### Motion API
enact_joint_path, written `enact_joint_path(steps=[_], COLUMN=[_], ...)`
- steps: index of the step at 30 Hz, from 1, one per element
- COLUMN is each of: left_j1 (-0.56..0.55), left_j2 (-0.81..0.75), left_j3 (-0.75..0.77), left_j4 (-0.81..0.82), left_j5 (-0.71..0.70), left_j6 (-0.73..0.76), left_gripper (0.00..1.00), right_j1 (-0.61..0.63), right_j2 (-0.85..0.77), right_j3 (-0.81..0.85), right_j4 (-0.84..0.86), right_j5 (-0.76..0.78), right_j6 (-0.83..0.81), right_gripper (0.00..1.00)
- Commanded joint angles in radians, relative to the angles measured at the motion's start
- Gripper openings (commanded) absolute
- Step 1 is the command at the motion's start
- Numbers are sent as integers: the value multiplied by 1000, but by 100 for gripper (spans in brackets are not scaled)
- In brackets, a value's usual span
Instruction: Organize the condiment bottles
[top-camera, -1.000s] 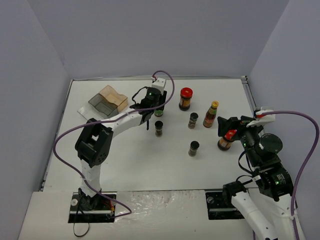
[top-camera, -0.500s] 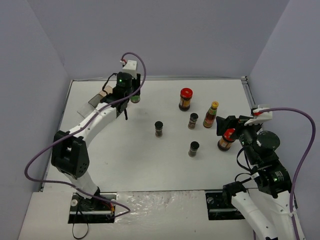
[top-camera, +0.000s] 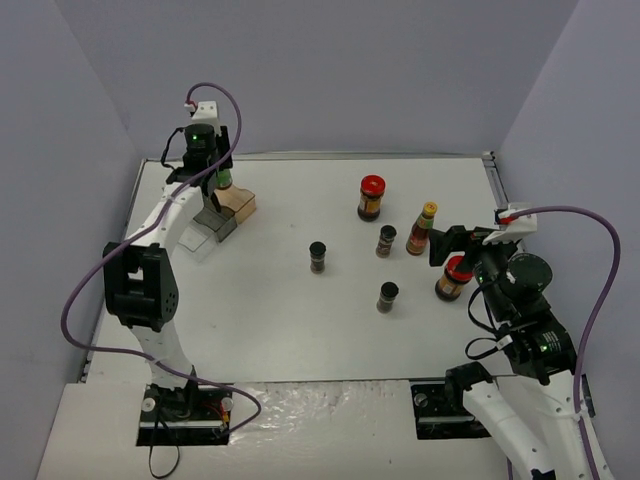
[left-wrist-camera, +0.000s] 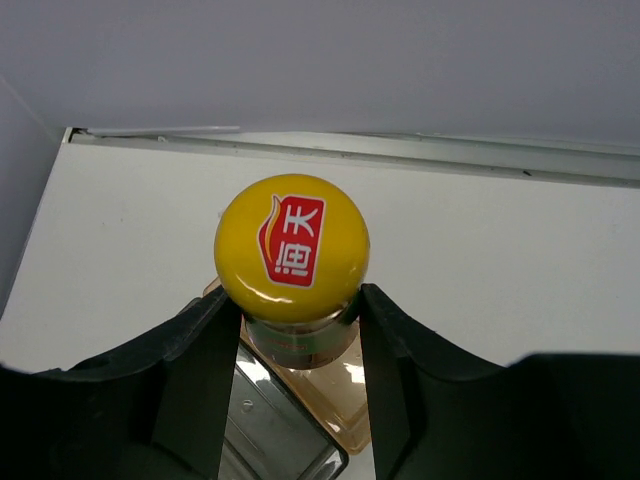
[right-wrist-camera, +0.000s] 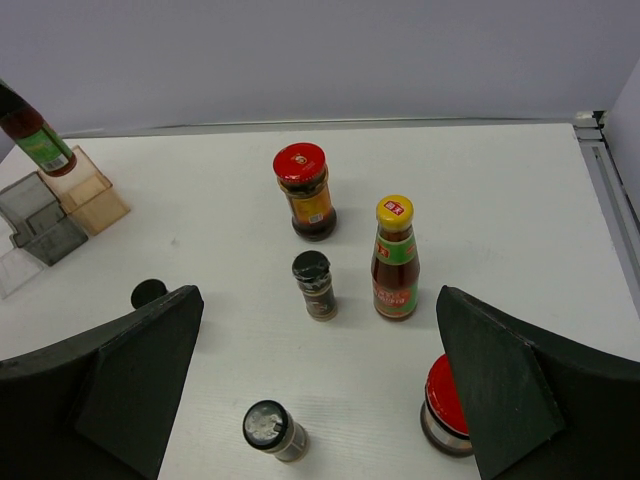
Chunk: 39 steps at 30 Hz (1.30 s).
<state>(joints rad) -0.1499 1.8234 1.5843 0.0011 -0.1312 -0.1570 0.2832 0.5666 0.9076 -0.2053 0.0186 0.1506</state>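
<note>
My left gripper (top-camera: 214, 176) is shut on the neck of a tall yellow-capped sauce bottle (left-wrist-camera: 291, 247) and holds it upright just above the stepped rack (top-camera: 238, 204). The held bottle also shows at the far left of the right wrist view (right-wrist-camera: 30, 130). On the table stand a second yellow-capped sauce bottle (top-camera: 422, 229), a red-lidded jar (top-camera: 371, 197), and three black-capped spice jars (top-camera: 386, 241) (top-camera: 317, 257) (top-camera: 387, 297). My right gripper (top-camera: 452, 250) is open and empty above the other red-lidded jar (top-camera: 451, 279), which sits by its right finger (right-wrist-camera: 520, 390).
The clear and tan rack (left-wrist-camera: 345, 400) sits at the table's back left, close to the left wall and the back rail (left-wrist-camera: 400, 150). The metal rail at the right edge (right-wrist-camera: 610, 190) runs beside my right arm.
My left arm has swung the sauce bottle left and back, from near the table's middle to above the rack. My right gripper has stayed at about the same height over the red-lidded jar.
</note>
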Motion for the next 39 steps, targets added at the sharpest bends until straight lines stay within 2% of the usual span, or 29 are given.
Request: enact_joint_path(steps=[1, 11, 26, 35, 39], left_j1=[29, 58, 95, 95, 95], left_j2=[6, 115, 167, 193, 193], left_j3=[129, 190, 109, 87, 64], left_j4=[150, 184, 337, 344, 352], left_j5=[35, 36, 63, 76, 73], left_j6=[7, 33, 31, 30, 33], left_gripper=[0, 0, 0, 8, 15], right_j1=[9, 8, 8, 8, 8], right_j2=[26, 39, 12, -4, -13], right_j3=[-6, -19, -41, -53, -57], right_j4=[95, 98, 96, 95, 96], right_j5=[-37, -58, -69, -73, -75], right_j6=[-24, -23, -16, -8, -7], right_gripper=[100, 100, 100, 100, 100])
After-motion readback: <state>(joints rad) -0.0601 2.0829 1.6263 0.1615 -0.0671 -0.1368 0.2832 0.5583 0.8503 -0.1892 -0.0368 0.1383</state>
